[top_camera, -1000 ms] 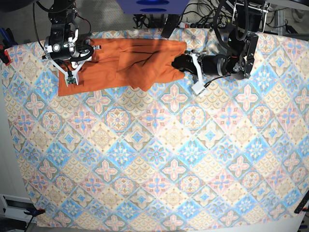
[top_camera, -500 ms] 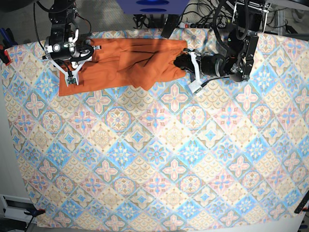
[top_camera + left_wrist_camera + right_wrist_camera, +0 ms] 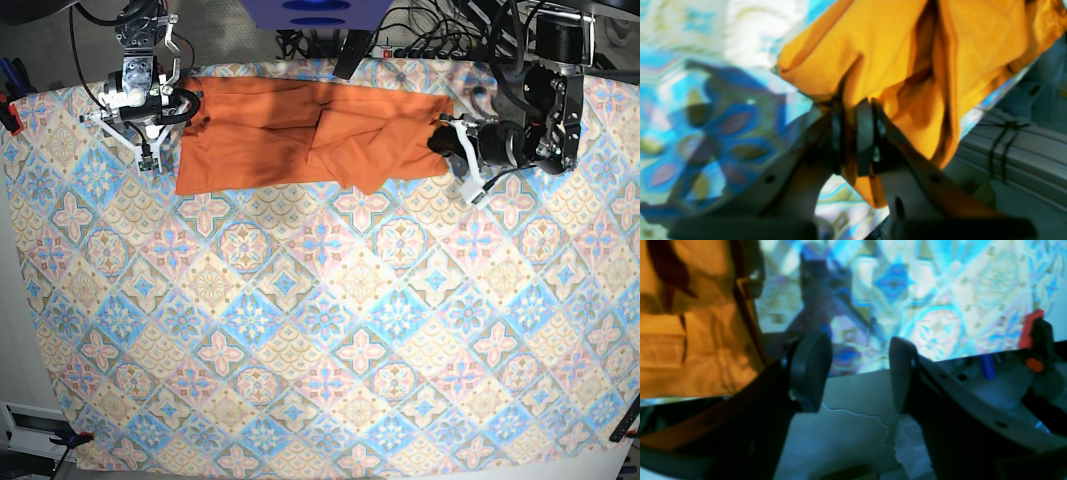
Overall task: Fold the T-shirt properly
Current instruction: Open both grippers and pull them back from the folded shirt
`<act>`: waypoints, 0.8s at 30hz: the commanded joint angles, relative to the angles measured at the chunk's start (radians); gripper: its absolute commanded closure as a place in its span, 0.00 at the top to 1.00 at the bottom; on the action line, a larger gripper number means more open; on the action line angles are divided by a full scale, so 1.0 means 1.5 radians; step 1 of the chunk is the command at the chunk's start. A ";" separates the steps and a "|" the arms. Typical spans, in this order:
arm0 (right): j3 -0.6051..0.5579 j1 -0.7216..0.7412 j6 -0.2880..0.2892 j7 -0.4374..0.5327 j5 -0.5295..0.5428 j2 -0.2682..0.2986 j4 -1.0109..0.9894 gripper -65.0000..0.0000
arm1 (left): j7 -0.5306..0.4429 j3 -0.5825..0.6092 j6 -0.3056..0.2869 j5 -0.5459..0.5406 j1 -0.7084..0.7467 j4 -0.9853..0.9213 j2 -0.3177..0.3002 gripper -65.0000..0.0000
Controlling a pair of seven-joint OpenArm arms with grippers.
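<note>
- The T-shirt (image 3: 300, 130) lies bunched along the top of the frame, on the patterned desk (image 3: 330, 330).
- Left hand (image 3: 853, 140) is pinching its upper-right edge; it's only a thin bite, so a tug could slip it free.
- Right hand (image 3: 857, 373) hangs spread and empty at the upper left, so the far end may drag and wrinkle.

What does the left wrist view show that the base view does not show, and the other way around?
Only the left wrist view shows the left pincer pads clamped on a fold of the T-shirt. Only the base view shows the whole T-shirt stretched along the far edge of the tablecloth, and the right pincer beside its other end. Both show orange fabric on the patterned cloth.
</note>
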 commanded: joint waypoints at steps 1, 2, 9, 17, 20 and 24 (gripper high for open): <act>0.001 0.002 -0.002 0.005 -0.018 0.001 0.011 0.47 | -0.004 -0.005 -0.002 -0.008 -0.011 0.008 -0.019 0.00; 0.001 0.002 -0.002 0.005 -0.019 -0.002 0.011 0.47 | -0.004 -0.006 -0.002 -0.008 -0.018 0.008 -0.027 0.00; 0.001 0.002 -0.002 0.007 -0.019 -0.004 0.013 0.47 | -0.006 -0.087 -0.002 -0.003 -0.029 -0.022 -0.083 0.00; 0.001 0.000 -0.002 0.035 -0.019 -0.024 0.014 0.47 | -0.006 -0.091 -0.002 0.054 -0.035 -0.025 -0.115 0.00; -0.001 0.000 -0.002 0.035 -0.019 -0.027 0.014 0.47 | -0.005 -0.092 -0.002 0.082 -0.035 -0.024 -0.096 0.05; -0.025 0.000 -0.002 0.035 -0.019 -0.027 0.014 0.47 | -0.005 -0.093 -0.002 0.109 -0.035 -0.024 -0.089 0.28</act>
